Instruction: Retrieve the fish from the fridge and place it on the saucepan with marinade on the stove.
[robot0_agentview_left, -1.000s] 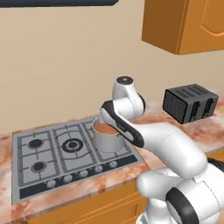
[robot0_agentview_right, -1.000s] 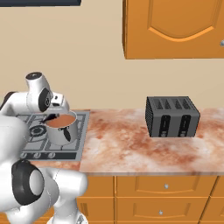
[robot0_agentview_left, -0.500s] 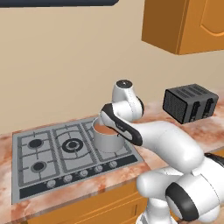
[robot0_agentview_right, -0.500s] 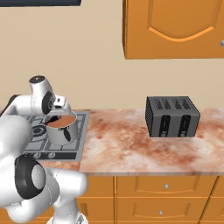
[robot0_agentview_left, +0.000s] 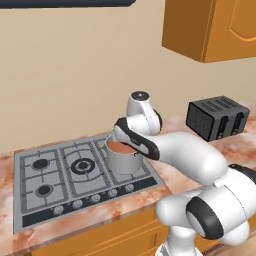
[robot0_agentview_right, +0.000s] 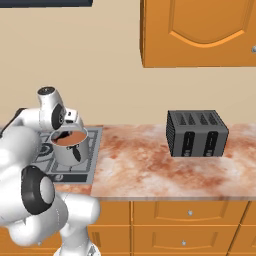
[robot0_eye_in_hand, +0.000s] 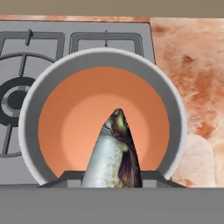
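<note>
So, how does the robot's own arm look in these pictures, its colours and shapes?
The glossy white arm is built of thick rounded segments with dark grey bands and round caps at the joints. One link carries a black strip along its side. The tool ends in two small dark grey tips. No cables are visible.

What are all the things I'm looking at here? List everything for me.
fish: one, silvery grey, held over the saucepan
saucepan: one, shiny steel, on the stove's right side
marinade: orange, fills the saucepan
stove: one, grey with black burners, set in the counter
toaster: one, dark grey, on the counter right of the stove
counter: reddish marble
cabinets: orange wood, above and below
gripper: one, shut on the fish
</note>
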